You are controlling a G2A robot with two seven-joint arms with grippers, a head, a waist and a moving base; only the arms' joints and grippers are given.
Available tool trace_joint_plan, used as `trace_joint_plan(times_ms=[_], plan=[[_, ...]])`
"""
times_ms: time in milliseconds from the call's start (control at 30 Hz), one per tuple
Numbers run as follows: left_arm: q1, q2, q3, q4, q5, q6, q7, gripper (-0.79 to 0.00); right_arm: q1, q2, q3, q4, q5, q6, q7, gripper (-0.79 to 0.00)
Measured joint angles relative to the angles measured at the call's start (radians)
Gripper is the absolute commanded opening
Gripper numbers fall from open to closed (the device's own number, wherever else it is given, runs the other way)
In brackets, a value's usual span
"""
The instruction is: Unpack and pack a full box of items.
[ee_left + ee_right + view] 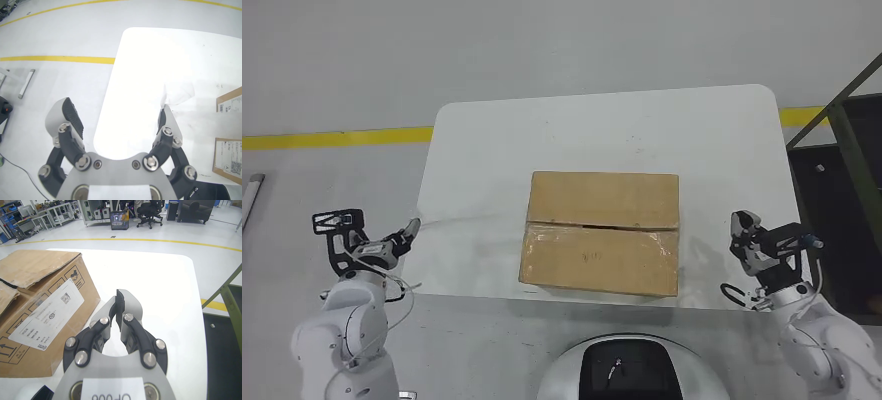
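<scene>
The left gripper [115,106] is hanging just past the left edge of the table [143,62], close to the front left corner. Its two fingers are spreading wide apart and are holding nothing between them. A thin see-through strip [179,94] is sticking to the tip of one finger. In the top view it seems to be stretching over the table toward the box [602,232]. It may be tape, but it is too faint to be sure.

The right gripper [118,302] is hanging over the right side of the table, near the front right corner. Its fingers are pressing together with nothing in them.

The box is sitting in the middle of the table, closer to the front edge than the back edge. Its long side is running along the front edge, so one short end is facing each gripper. The right gripper is sitting nearer to the box, and the left one is well apart from it.

The two top flaps [602,200] are lying shut. The seam [602,226] between them is running the long way, from one gripper's side to the other. I think opening is going to start along that seam. One flap corner is looking a little bent up in the right wrist view.

The shut flaps are hiding the things inside the box, so nobody can tell how full it is
</scene>
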Motion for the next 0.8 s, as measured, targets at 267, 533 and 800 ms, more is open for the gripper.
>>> trace_joint_plan(times_ms=[267, 533, 800], plan=[[-0.011, 0.004, -0.010, 0.027, -0.129, 0.011, 0.054, 0.000, 0.005, -0.003, -0.007, -0.016, 0.057, -0.003, -0.003, -0.785], [-0.006, 0.006, 0.057, 0.030, -0.155, 0.016, 0.065, 0.000, 0.037, -0.001, -0.047, -0.114, 0.137, -0.134, -0.007, -0.785], [-0.006, 0.011, 0.071, 0.045, -0.182, 0.024, 0.088, 0.000, 0.065, 0.001, -0.151, -0.106, 0.040, -0.216, 0.034, -0.785]])
